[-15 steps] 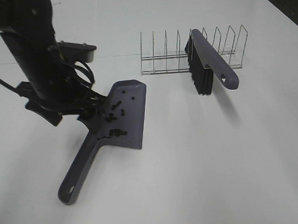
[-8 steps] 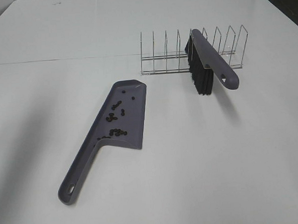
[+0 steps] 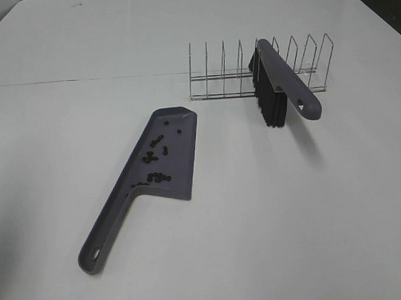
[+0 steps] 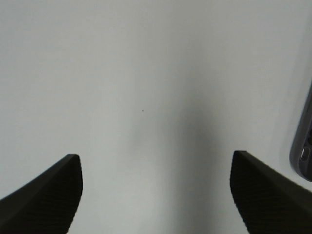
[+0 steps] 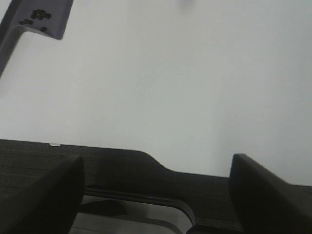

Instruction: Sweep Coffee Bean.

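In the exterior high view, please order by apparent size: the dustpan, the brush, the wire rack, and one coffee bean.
1. dustpan
2. wire rack, close to the dustpan in extent, though it stands farther from the camera, so this order is unsure
3. brush
4. coffee bean, by far the smallest

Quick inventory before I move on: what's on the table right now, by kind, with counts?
Dustpan, grey-purple, flat on the table: 1
Brush, black bristles, leaning in the rack: 1
Wire rack: 1
Coffee beans, all seen lying in the dustpan: roughly 20, too small to count exactly
Total: 3 items plus the beans.
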Robot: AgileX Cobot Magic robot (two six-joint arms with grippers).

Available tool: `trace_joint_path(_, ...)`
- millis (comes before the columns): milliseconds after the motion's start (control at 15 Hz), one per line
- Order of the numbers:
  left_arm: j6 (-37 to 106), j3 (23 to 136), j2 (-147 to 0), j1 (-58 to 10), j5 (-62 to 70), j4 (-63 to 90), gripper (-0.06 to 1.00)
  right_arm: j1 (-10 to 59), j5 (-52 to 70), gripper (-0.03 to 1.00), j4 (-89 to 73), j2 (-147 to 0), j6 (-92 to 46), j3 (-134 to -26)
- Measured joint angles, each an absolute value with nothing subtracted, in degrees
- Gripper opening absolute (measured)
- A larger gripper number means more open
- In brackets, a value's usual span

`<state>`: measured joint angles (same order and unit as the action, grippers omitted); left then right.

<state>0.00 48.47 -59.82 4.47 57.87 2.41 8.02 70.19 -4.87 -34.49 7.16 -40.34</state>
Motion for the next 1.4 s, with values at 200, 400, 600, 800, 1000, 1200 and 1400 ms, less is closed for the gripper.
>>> trace_joint_path(200,0.0,39.4,-46.0,4.5,54.4,1.6,0.74,8.0,70.2,0.67,-0.3,-30.0,7.1,-35.8)
trace_joint_path(400,0.0,35.6,-37.1,4.2,54.0,0.0,0.74,8.0,65.8,0.64,0.0,-25.4,5.5,-32.3)
trace_joint_path(600,0.0,34.8,-31.7,-2.6,56.5,-2.8,0.74,8.0,61.9,0.62,0.0,-20.5,3.7,-27.7)
trace_joint_path(800,-1.0,34.6,-26.6,-4.8,57.0,-3.8,0.74,8.0,60.4,0.62,0.0,-16.2,2.6,-27.6)
trace_joint_path(1000,-1.4,32.4,-20.1,-4.8,56.7,-3.7,0.74,8.0,60.4,0.62,0.0,-10.6,2.2,-27.6)
trace_joint_path(1200,-4.8,31.5,-9.3,-4.8,57.4,-3.2,0.74,8.0,62.7,0.62,0.0,-0.7,-0.9,-27.0)
trace_joint_path(1400,-7.4,30.1,-3.0,-4.8,61.0,-3.1,0.74,8.0,64.0,0.62,0.0,0.3,-0.9,-26.4)
